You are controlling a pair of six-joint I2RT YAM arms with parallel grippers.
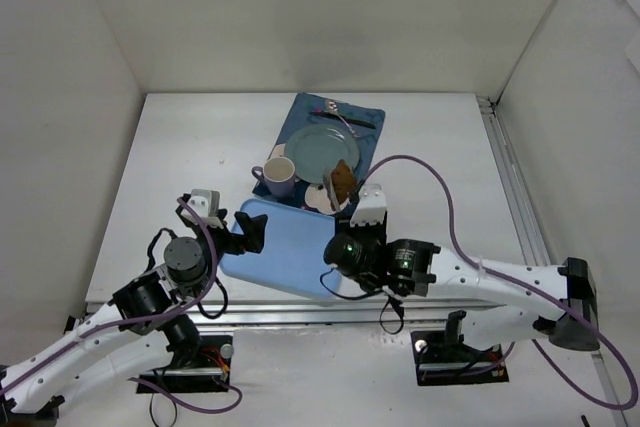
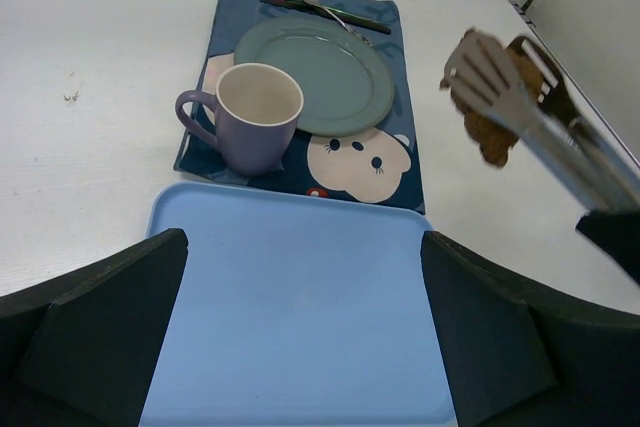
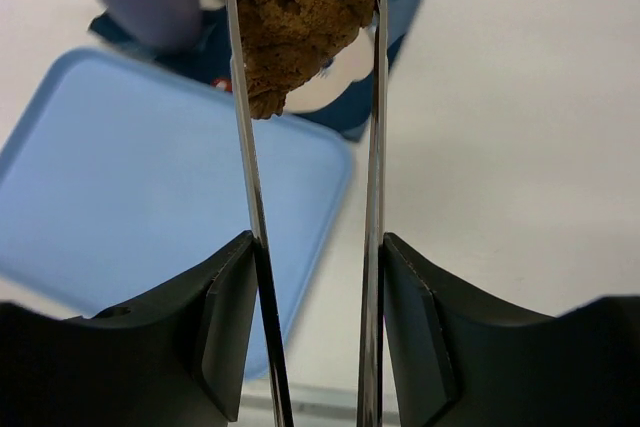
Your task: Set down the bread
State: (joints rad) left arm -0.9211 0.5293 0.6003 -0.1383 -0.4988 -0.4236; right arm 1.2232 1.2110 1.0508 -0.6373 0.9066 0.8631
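Note:
The bread, a small dark brown slice, hangs pinched between the tips of metal tongs. It is in the air over the bear face printed on the placemat, just right of the mug. My right gripper is shut on the tongs' two blades. The left gripper is open over the blue tray, with nothing between its fingers.
A green plate lies on a dark blue placemat with cutlery at its far end. The blue tray sits at the near table edge. White walls enclose the table.

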